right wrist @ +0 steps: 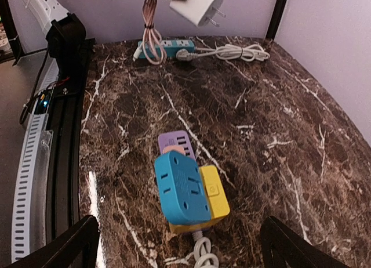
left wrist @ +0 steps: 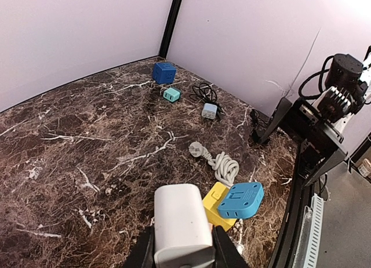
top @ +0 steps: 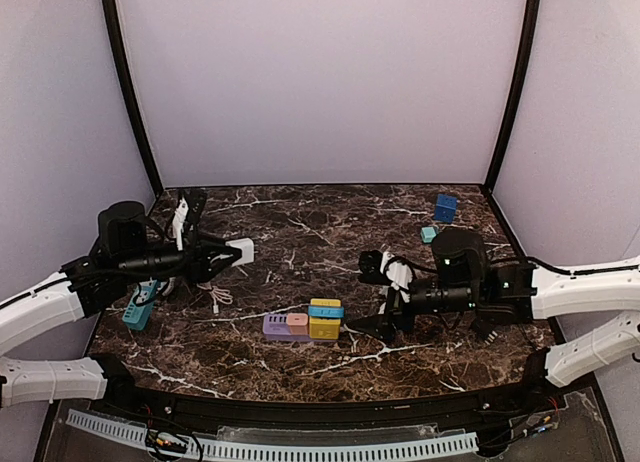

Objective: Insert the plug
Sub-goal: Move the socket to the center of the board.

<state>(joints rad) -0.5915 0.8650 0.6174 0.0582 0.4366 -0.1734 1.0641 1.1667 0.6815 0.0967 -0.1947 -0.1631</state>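
Observation:
My left gripper (top: 230, 252) is shut on a white plug block (top: 241, 249) and holds it above the table at the left. In the left wrist view the white plug (left wrist: 182, 224) sits between my fingers (left wrist: 141, 252). In the right wrist view its two prongs (right wrist: 215, 15) point right. A blue socket adapter (top: 325, 310) sits on a yellow socket block (top: 324, 328) beside a purple strip (top: 283, 327) at the table's front middle. My right gripper (top: 385, 327) is wide open just right of them, with the adapter (right wrist: 182, 187) ahead between its fingers (right wrist: 64, 247).
A teal power strip (top: 140, 307) with a pink cable (top: 215, 297) lies at the left. A blue cube (top: 445, 206) and a small teal adapter (top: 428, 234) stand at the back right. A coiled white cable (left wrist: 223, 163) trails from the yellow block (left wrist: 217, 205).

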